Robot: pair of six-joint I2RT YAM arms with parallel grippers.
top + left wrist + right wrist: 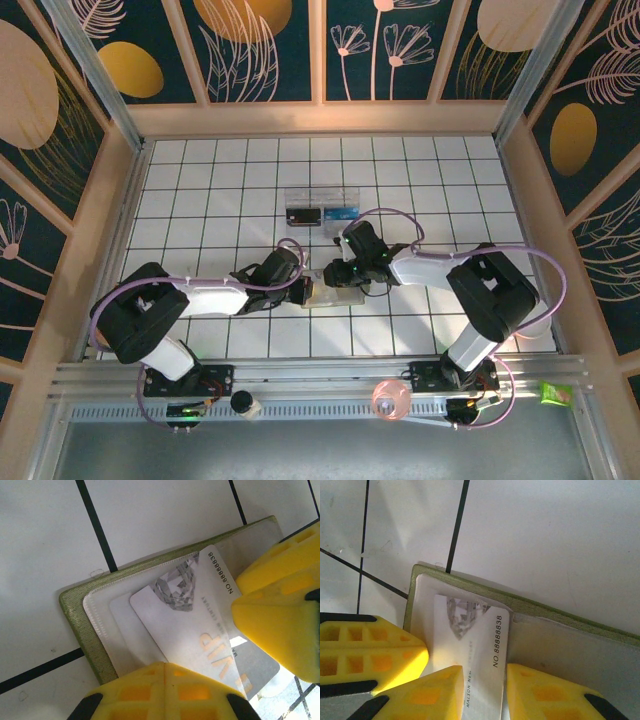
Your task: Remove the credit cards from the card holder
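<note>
The card holder (75, 615) lies open on the table (150, 520), a white card (185, 625) poking out. Our left gripper (165, 680) is closed at the card's edge; our right gripper (485, 692) stands part-open astride it.

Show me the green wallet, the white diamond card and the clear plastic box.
Olive-green folding card holder (75, 617): left wrist view, green edge.
White card with diamond picture (182, 622): left wrist view, card face.
Clear plastic box (320, 198): top view, clear far part.
</note>
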